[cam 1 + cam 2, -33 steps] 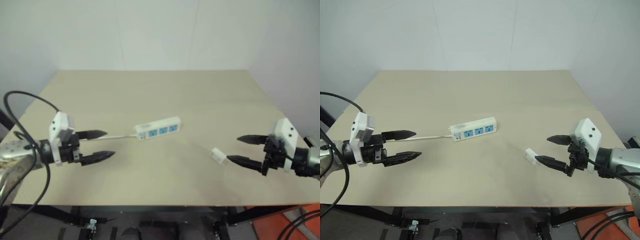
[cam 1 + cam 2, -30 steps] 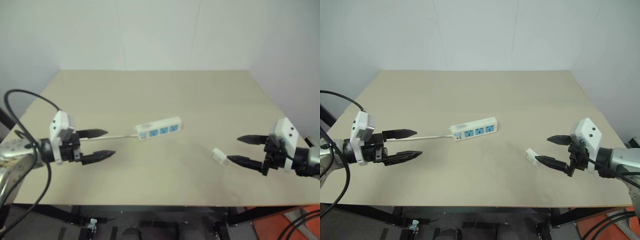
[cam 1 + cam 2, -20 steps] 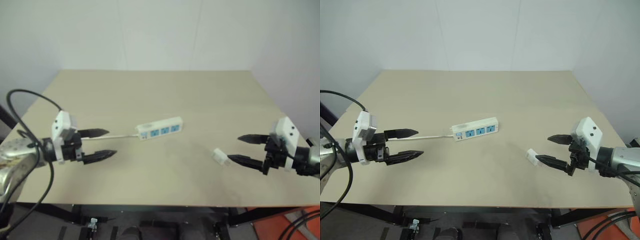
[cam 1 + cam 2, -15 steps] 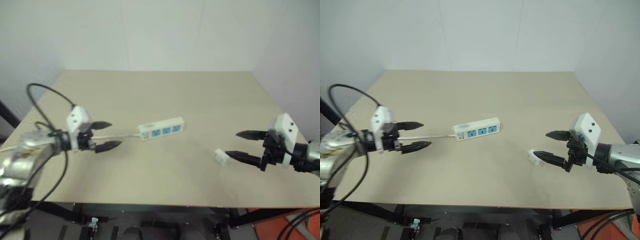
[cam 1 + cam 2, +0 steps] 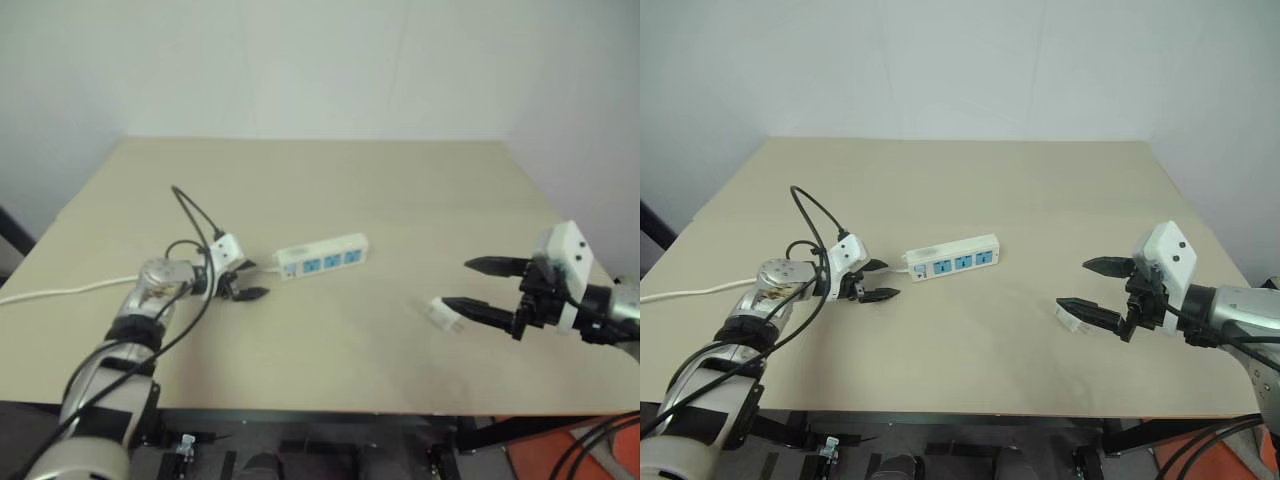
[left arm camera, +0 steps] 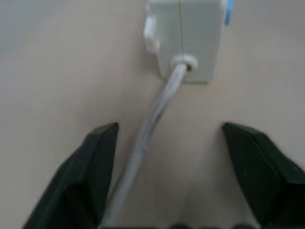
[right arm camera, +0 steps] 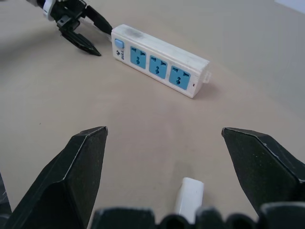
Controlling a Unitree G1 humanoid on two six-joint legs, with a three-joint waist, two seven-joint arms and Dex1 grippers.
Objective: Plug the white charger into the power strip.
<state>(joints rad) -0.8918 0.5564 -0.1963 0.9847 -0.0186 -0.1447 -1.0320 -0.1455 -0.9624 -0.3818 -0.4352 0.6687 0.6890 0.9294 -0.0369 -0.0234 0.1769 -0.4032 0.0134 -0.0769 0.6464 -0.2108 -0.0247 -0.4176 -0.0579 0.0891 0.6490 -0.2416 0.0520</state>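
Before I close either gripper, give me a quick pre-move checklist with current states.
1. white charger free on the table, not gripped: ok.
2. right gripper open, charger beside its lower finger: ok.
3. left gripper open, fingers either side of the cord: ok.
4. power strip lying on its side, blue sockets facing the front edge of the table: ok.
5. Charger prong orientation: cannot tell.
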